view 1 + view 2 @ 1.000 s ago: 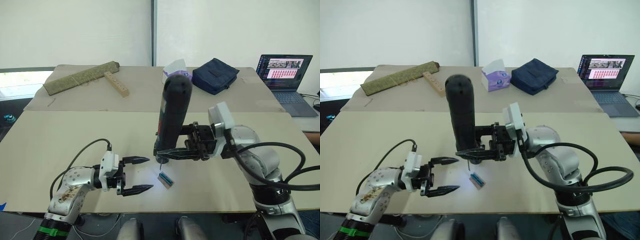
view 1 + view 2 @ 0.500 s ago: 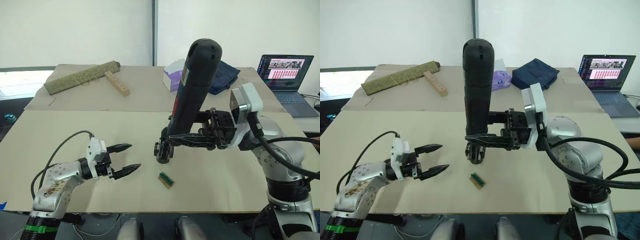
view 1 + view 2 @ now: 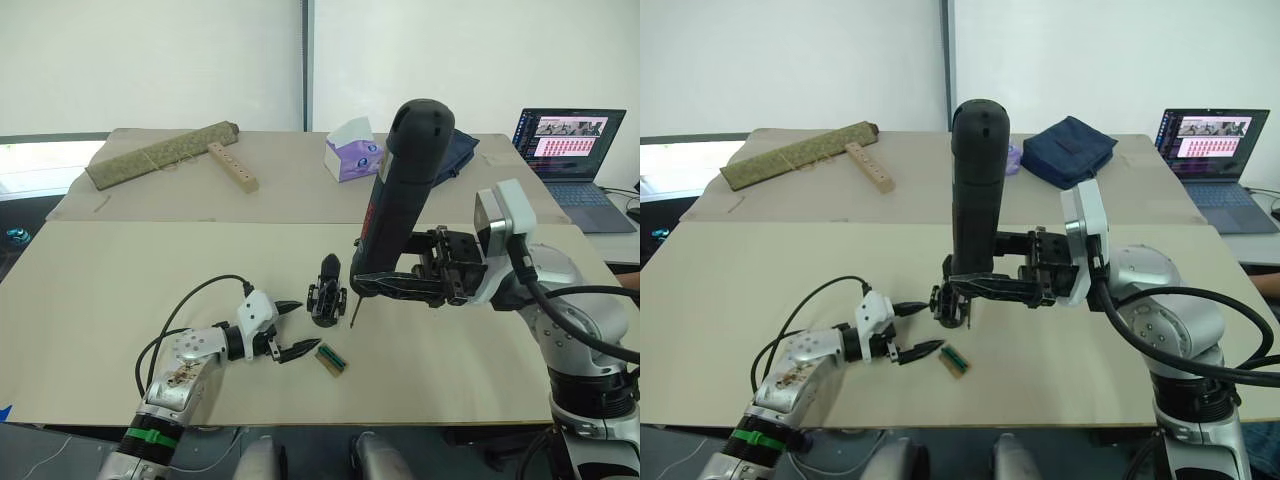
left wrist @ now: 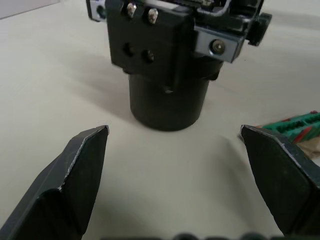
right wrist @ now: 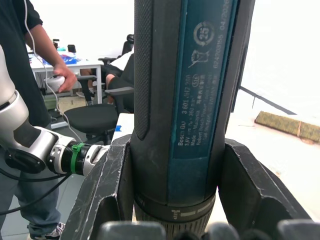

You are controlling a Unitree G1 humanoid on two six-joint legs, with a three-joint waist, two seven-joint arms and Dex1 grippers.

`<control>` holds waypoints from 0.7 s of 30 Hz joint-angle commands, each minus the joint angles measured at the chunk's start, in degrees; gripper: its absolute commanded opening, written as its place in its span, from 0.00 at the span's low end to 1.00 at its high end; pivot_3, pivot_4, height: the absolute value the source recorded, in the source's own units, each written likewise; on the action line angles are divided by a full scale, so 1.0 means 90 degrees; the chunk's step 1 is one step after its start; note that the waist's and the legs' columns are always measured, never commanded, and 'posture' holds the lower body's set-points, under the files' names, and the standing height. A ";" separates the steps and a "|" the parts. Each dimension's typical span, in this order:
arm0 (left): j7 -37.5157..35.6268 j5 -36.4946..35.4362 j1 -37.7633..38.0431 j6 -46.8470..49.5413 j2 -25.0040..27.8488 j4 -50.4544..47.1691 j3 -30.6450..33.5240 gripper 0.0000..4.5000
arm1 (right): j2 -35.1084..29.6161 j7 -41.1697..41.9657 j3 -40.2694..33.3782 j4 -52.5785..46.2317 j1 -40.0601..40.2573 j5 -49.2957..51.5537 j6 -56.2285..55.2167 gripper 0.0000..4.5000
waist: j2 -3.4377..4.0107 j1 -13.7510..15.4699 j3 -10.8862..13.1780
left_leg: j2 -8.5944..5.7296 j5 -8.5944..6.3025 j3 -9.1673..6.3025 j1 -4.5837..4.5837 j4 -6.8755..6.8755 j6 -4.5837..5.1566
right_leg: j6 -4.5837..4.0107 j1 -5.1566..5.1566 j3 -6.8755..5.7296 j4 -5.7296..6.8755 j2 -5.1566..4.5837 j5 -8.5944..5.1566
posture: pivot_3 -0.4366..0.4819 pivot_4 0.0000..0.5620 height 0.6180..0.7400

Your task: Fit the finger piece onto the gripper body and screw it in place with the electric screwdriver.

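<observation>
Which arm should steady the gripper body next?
Left, probably. The left gripper is open and empty, right beside the gripper body. The right gripper is shut on the electric screwdriver, so it has no free fingers.
</observation>
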 commanded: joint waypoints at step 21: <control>0.0025 0.0349 -0.0858 -0.0012 -0.0541 0.0810 -0.0322 0.94 | -0.0118 -0.0173 -0.0353 -0.0373 0.0036 0.0083 -0.0193 0.43 | 0.0000 0.0016 0.0000 | -0.0007 0.0000 -0.0006 -0.0004 0.0005 0.0000 | 0.0007 0.0005 -0.0001 -0.0005 -0.0003 0.0003 | 0.48 0.27 1.00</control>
